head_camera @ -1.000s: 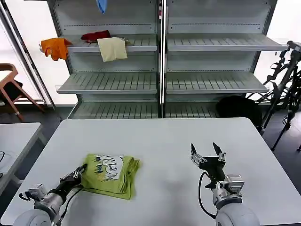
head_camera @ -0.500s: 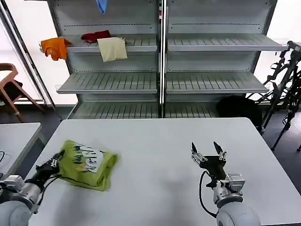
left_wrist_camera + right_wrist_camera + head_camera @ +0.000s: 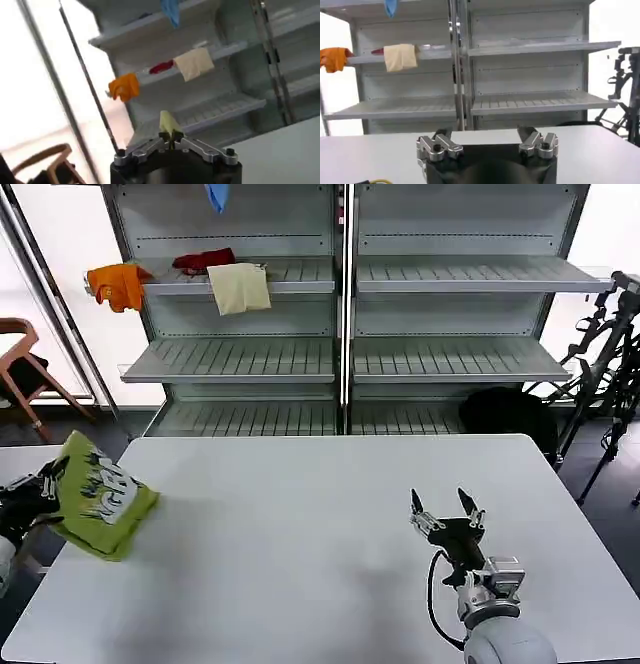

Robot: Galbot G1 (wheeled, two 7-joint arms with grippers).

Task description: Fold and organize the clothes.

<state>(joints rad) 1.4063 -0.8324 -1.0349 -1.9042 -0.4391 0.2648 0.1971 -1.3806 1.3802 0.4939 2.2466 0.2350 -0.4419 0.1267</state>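
Folded T-shirt lifted at the table's left edge

The left gripper pinches the lime-green T-shirt above the white table's left edge; the right gripper hovers spread near the front right.

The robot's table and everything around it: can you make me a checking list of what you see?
Surface: white table, bare in the middle.
Job's things: folded lime-green T-shirt, print showing, lifted at the table's left edge.
Clutter: nothing seen on the table.
Hands: left hand shut on the T-shirt; right hand open, above the table's right side, holding nothing.
Cables: black cable looping beside the right arm.
Surroundings: grey shelves with an orange garment, red garment, cream cloth, blue garment; wooden chair at left.
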